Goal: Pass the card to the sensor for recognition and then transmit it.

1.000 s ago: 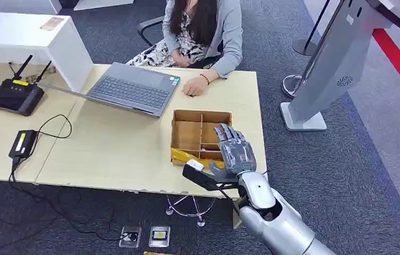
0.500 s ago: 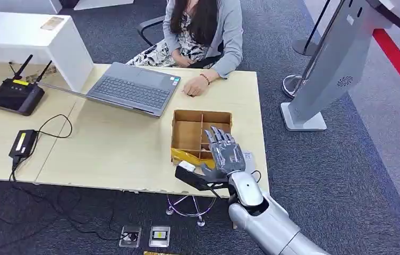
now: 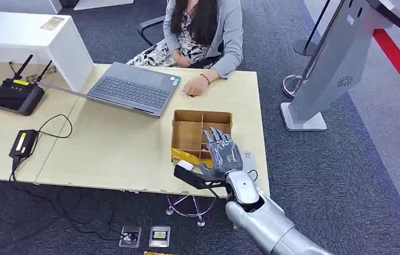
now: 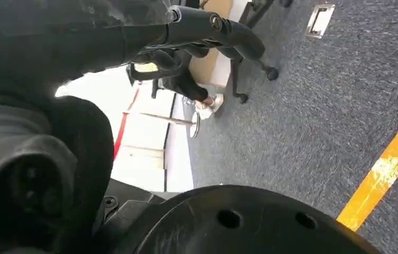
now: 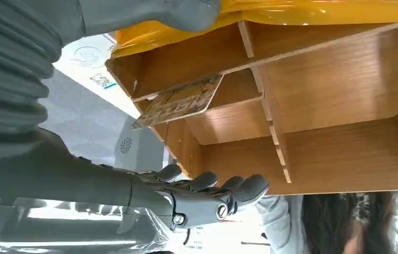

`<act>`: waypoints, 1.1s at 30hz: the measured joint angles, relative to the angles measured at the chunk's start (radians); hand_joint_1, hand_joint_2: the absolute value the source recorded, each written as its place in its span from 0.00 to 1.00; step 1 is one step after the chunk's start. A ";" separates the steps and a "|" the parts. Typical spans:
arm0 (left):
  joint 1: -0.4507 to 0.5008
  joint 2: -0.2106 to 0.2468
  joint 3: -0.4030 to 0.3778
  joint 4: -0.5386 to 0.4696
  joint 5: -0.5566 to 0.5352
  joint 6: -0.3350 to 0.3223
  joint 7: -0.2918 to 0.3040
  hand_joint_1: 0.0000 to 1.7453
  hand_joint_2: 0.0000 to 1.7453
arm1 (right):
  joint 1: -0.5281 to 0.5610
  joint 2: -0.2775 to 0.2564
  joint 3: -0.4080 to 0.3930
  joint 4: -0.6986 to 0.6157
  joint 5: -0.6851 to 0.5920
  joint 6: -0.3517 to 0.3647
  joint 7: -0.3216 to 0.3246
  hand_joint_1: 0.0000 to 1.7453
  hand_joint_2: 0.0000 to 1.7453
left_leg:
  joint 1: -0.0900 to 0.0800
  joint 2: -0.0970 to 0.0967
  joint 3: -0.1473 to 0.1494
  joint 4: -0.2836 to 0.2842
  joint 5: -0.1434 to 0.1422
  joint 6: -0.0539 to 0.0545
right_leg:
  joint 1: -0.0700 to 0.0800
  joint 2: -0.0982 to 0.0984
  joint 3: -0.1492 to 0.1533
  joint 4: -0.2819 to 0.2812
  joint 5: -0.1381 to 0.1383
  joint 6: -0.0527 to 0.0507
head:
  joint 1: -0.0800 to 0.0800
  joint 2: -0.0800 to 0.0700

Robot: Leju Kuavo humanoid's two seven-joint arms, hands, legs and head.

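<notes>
Now the right hand [image 3: 223,150] is held over the near right compartments of the wooden divided box [image 3: 187,134], fingers spread apart and nothing gripped. The card [image 5: 179,100] is seen in the right wrist view, propped at a slant inside one compartment, one edge leaning on a divider wall. It is not yet touched by the fingers [image 5: 228,190].

Here the risk is judged to lie in that slanted pose. If the fingers are brought down flat, the card could be pushed flush to the compartment floor, where an edge would be hard to catch. A thumb [image 5: 149,13] closed too early could knock the thin divider and the whole box could be shoved along the table [image 3: 123,149], toward the person's hand [image 3: 193,86] and the laptop [image 3: 128,87]. A shallow pinch could let the card slip free on the lift, well before any sensor is reached.

The left hand [image 4: 196,32] is seen hanging beside the body over carpet, fingers open with nothing held.
</notes>
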 joint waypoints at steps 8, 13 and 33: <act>0.021 0.016 -0.005 -0.055 -0.019 -0.005 0.016 0.00 0.00 | -0.034 0.023 0.002 0.099 0.004 -0.061 0.000 0.00 1.00 | 0.000 0.000 0.000 0.000 0.000 0.000 | 0.000 0.000 0.000 0.000 0.000 0.000 | 0.000 0.000; 0.025 0.023 -0.024 -0.075 -0.018 -0.013 0.016 0.00 0.00 | -0.044 0.030 0.002 0.129 0.006 -0.072 0.000 0.00 1.00 | 0.000 0.000 0.000 0.000 0.000 0.000 | 0.000 0.000 0.000 0.000 0.000 0.000 | 0.000 0.000; 0.029 0.038 -0.077 -0.107 -0.037 -0.076 0.017 0.00 0.00 | -0.053 0.052 0.002 0.201 0.012 -0.086 -0.009 0.00 1.00 | 0.000 0.000 0.000 0.000 0.000 0.000 | 0.000 0.001 0.000 0.000 0.000 0.000 | 0.000 0.000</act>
